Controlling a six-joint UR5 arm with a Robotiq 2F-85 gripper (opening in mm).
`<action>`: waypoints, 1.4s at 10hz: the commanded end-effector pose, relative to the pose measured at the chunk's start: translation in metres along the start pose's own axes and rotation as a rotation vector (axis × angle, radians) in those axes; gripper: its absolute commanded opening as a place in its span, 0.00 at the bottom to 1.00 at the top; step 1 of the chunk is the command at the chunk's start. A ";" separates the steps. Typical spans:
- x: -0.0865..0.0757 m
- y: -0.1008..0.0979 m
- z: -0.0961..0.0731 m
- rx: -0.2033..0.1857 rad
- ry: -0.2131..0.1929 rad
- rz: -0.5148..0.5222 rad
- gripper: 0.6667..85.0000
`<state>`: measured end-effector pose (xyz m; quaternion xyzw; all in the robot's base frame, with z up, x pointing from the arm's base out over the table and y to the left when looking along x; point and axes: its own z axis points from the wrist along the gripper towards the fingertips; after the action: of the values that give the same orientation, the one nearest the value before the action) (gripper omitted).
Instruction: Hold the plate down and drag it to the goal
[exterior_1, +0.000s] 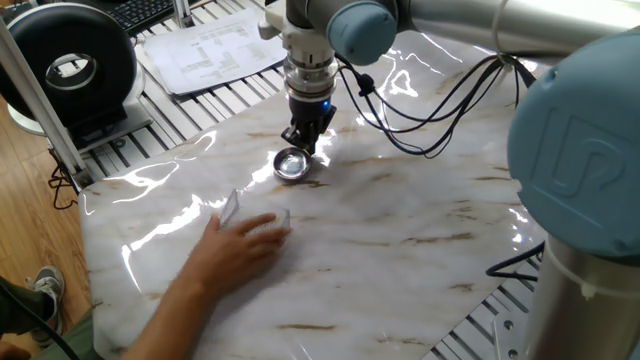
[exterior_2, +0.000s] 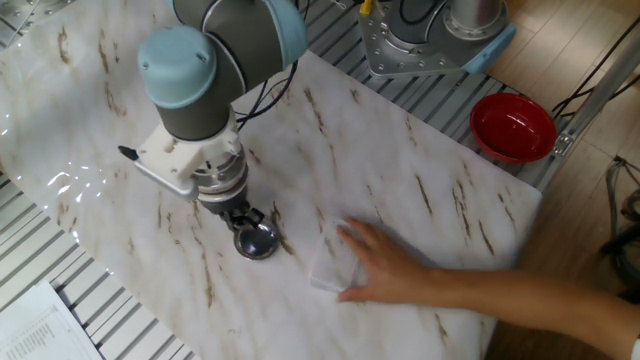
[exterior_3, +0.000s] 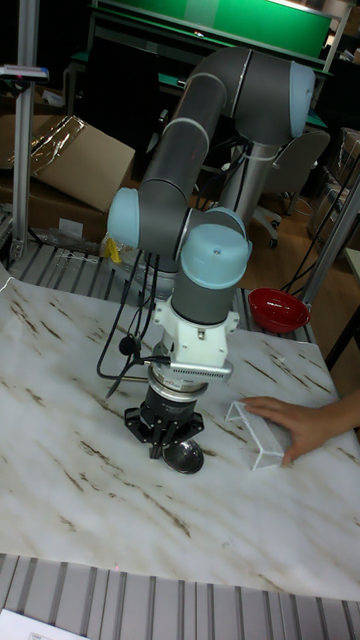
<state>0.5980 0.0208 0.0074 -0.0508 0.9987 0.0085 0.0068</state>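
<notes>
The plate (exterior_1: 292, 165) is a small shiny metal dish on the marble tabletop, also visible as plate (exterior_2: 256, 241) and plate (exterior_3: 185, 455). My gripper (exterior_1: 301, 146) stands upright over its far rim, fingers shut together and tips pinching the dish's rim; it is the gripper (exterior_2: 243, 219) and gripper (exterior_3: 164, 441) in the other views. The goal (exterior_1: 233, 209), a clear plastic tray, lies a short way in front of the plate, partly covered by a person's hand (exterior_1: 238, 248). The goal (exterior_2: 328, 263) is blurred; the goal (exterior_3: 255, 432) sits just right of the plate.
The person's arm (exterior_2: 470, 295) reaches across the table's near side. A red bowl (exterior_2: 512, 125) stands off the table corner. A printed paper sheet (exterior_1: 215, 45) and a black round device (exterior_1: 70, 65) lie beyond the far edge. Cables (exterior_1: 440, 100) hang from my arm.
</notes>
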 end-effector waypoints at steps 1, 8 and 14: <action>-0.006 0.016 -0.001 -0.002 -0.033 0.018 0.01; -0.009 0.053 0.003 -0.005 -0.056 0.045 0.01; 0.005 0.091 0.001 0.009 -0.027 0.018 0.01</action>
<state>0.5925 0.0953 0.0055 -0.0359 0.9989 0.0027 0.0295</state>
